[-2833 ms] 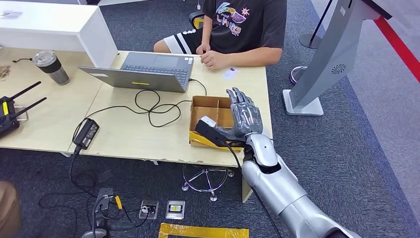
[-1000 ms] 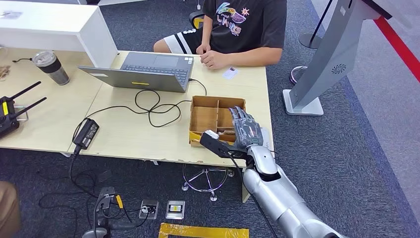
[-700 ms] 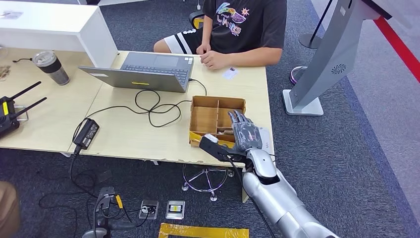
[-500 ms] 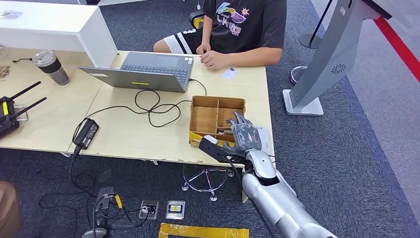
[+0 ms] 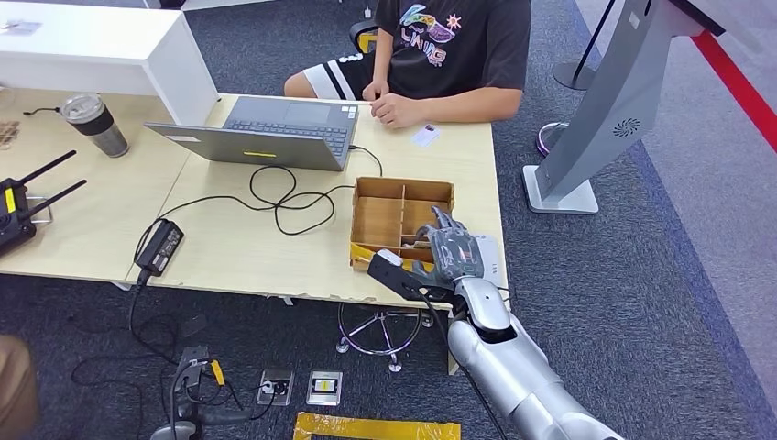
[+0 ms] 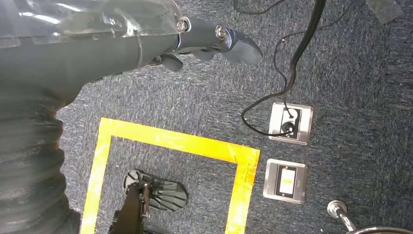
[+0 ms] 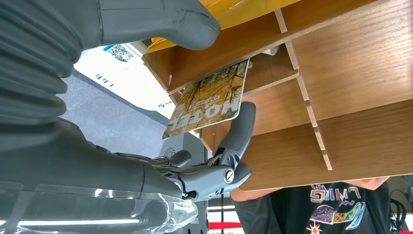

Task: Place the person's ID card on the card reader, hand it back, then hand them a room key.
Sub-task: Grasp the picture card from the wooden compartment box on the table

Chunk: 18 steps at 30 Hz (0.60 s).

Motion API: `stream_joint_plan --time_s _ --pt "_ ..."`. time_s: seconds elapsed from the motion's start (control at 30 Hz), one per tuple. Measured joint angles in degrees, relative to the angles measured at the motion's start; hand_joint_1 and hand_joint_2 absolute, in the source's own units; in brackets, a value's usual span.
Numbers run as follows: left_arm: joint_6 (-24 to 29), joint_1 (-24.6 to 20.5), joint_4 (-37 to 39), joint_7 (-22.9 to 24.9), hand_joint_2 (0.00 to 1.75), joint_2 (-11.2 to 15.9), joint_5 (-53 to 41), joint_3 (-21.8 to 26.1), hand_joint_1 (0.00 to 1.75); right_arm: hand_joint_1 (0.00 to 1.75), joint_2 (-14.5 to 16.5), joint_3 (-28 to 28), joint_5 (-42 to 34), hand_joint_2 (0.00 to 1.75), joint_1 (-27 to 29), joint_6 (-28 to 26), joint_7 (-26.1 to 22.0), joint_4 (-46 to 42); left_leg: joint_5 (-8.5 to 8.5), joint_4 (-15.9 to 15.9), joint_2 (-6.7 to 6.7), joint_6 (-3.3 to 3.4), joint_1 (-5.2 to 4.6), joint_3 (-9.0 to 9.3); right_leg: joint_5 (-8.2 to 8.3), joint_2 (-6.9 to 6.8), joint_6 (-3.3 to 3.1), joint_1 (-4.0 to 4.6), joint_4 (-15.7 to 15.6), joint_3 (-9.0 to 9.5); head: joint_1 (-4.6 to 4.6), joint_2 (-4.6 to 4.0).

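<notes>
Head view: a pale wood bench stands on dark blue-grey carpet. On it lie a laptop, a looping black cable, a power brick, a tumbler and a divided box at the near right corner. A person sits at the far side, an ID card just beside their hands. The right hand reaches into the box's near right part. A grey stand rises right of the bench.

Left wrist view: the left hand hangs over carpet with yellow tape and two floor sockets, fingers curled in, holding nothing.

Right wrist view: a finger presses the edge of a key card marked HOTEL that leans against a divider; whether it is gripped I cannot tell.
</notes>
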Motion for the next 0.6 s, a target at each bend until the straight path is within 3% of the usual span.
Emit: stream_joint_plan --time_s 0.4,0.53,0.6 --pt "-0.2 0.0 0.0 0.0 1.75 0.2 0.2 0.0 0.0 0.94 0.0 0.0 -0.3 1.75 -0.1 0.0 0.1 0.0 0.0 0.0 0.0 0.0 0.0 0.0 0.0 0.0 0.0 0.0 0.0 0.01 0.0 0.0" --pt "-0.2 0.0 0.0 0.0 1.75 0.2 0.2 0.0 0.0 1.37 0.0 0.0 -0.3 1.75 -0.1 0.0 0.1 0.0 0.0 0.0 0.0 0.0 0.0 0.0 0.0 0.0 0.0 0.0 0.0 0.01 0.0 0.0" --pt "-0.2 0.0 0.0 0.0 1.75 0.2 0.3 0.0 0.0 1.51 0.0 0.0 -0.4 1.75 -0.2 -0.1 0.1 0.0 0.0 0.0 -0.01 0.0 0.0 0.0 0.0 -0.01 0.0 0.0 0.0 0.01 0.0 0.0"
